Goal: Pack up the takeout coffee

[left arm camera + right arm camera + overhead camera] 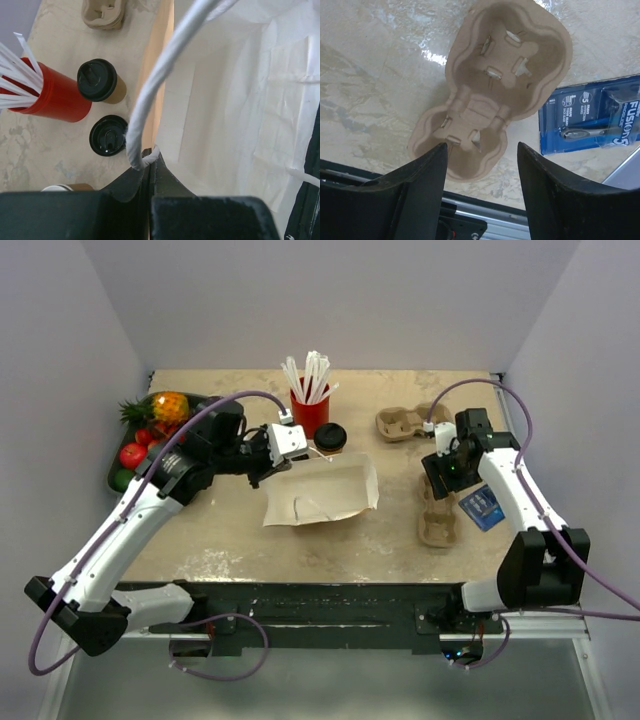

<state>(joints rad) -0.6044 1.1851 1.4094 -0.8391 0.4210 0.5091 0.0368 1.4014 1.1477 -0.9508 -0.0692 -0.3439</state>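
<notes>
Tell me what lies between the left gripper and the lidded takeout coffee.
A loose flat black lid lies between the left gripper, shut on the bag's white handle, and the takeout coffee, seen in the left wrist view.

The left arm (120, 535) and right arm (515, 495) have white link shells, black joint housings and black bases. A purple cable (215, 405) loops along each. A white boxy camera housing (288, 440) sits at the left wrist. The right gripper (481, 146) has matte black, wedge-shaped fingers (420, 175).
</notes>
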